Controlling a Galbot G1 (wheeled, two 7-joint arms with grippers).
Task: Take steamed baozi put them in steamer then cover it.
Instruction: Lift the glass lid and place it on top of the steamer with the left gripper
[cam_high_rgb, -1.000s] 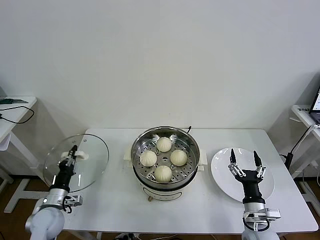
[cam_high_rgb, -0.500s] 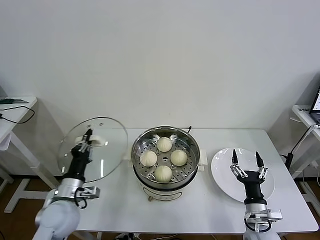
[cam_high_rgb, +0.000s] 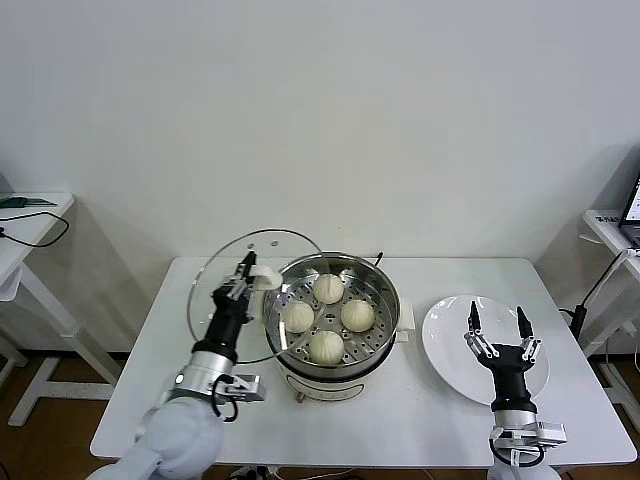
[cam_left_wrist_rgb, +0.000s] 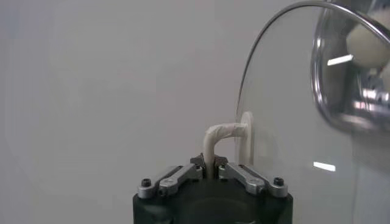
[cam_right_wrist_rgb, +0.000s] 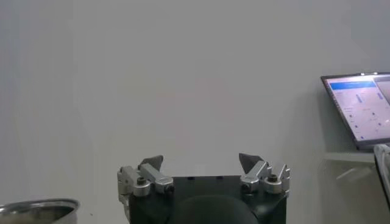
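Head view: the steamer (cam_high_rgb: 331, 312) sits at the middle of the white table (cam_high_rgb: 430, 400), its perforated tray showing. Four buns (cam_high_rgb: 327, 288) lie on the tray at roughly 12, 3, 6 and 9 o'clock around its centre, apart from one another. The left gripper (cam_high_rgb: 247, 268) is clamped on the white handle (cam_high_rgb: 264, 279) of the glass lid (cam_high_rgb: 235, 296) and holds the lid off the table, tilted steeply, its right edge overlapping the pot's rim at about 9 o'clock. The pot is uncovered. The right gripper (cam_high_rgb: 497, 324) points upward over the white plate (cam_high_rgb: 447, 340), which lies at 3 o'clock from the pot and apart from it; its fingers are spread wide with nothing between them.

Left wrist view: the left gripper (cam_left_wrist_rgb: 212, 164) has its jaws pinched together on the white handle (cam_left_wrist_rgb: 219, 135), which joins the lid (cam_left_wrist_rgb: 286, 122) standing on edge. Through the glass the steamer's shiny rim (cam_left_wrist_rgb: 326, 91) and one bun (cam_left_wrist_rgb: 367, 47) can be seen.

Right wrist view: the right gripper (cam_right_wrist_rgb: 202, 163) is spread and bare against a plain wall. A laptop (cam_right_wrist_rgb: 359, 109) shows on a side shelf, and the steamer's rim (cam_right_wrist_rgb: 38, 210) sits at the picture's corner
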